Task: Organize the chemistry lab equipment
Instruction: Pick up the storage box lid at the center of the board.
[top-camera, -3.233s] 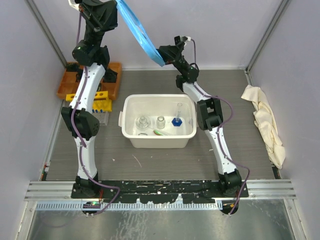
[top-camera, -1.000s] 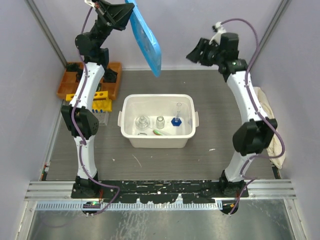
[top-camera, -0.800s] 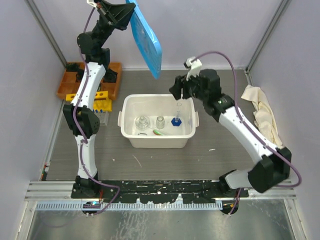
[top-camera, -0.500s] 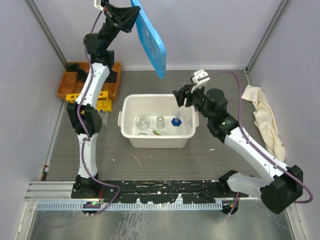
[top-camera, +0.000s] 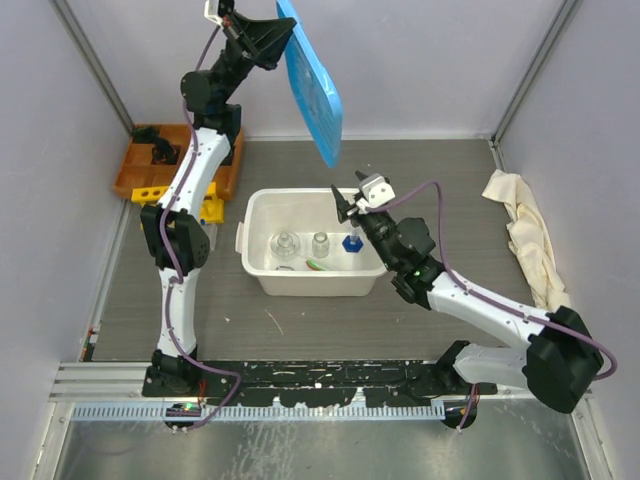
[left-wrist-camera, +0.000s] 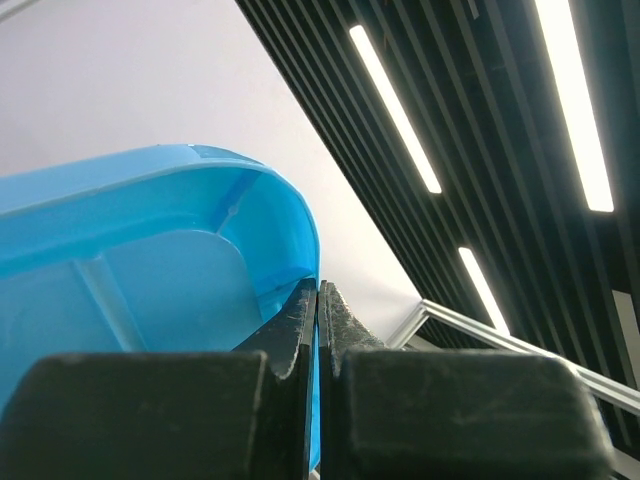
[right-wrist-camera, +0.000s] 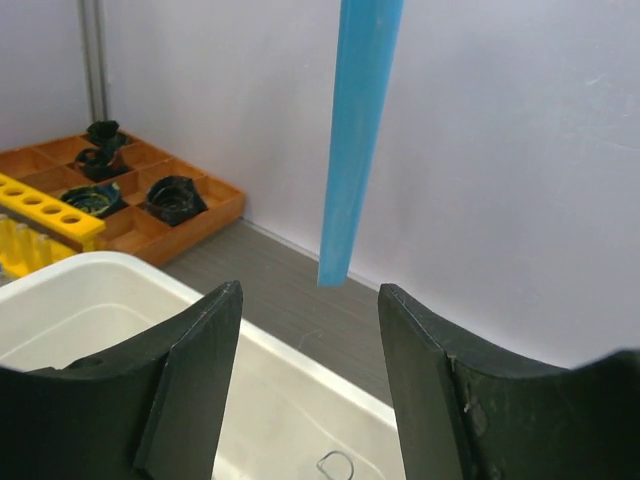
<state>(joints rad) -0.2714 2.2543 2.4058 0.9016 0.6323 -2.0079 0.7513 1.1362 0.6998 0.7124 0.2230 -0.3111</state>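
Note:
My left gripper (top-camera: 268, 32) is raised high at the back, shut on the edge of a blue plastic lid (top-camera: 312, 88) that hangs tilted above the table. In the left wrist view the fingers (left-wrist-camera: 300, 320) pinch the lid's rim (left-wrist-camera: 150, 260). My right gripper (top-camera: 343, 207) is open and empty over the back right corner of the white bin (top-camera: 258, 282). The bin holds two small glass flasks (top-camera: 285, 245), a graduated cylinder with a blue base (top-camera: 351, 242) and a green spoon (top-camera: 320, 265). In the right wrist view the open gripper (right-wrist-camera: 310, 290) frames the lid's lower tip (right-wrist-camera: 345, 240), the bin rim (right-wrist-camera: 290, 345) and a metal forceps loop (right-wrist-camera: 335, 465).
An orange tray of black parts (top-camera: 170, 165) sits at the back left, also in the right wrist view (right-wrist-camera: 150, 190). The yellow holed rack (top-camera: 208, 208) stands beside it behind the left arm. A cream cloth (top-camera: 528, 245) lies along the right wall.
My right arm swung down from high at the back right and now reaches over the bin's back right corner. My left arm moved the blue lid slightly right.

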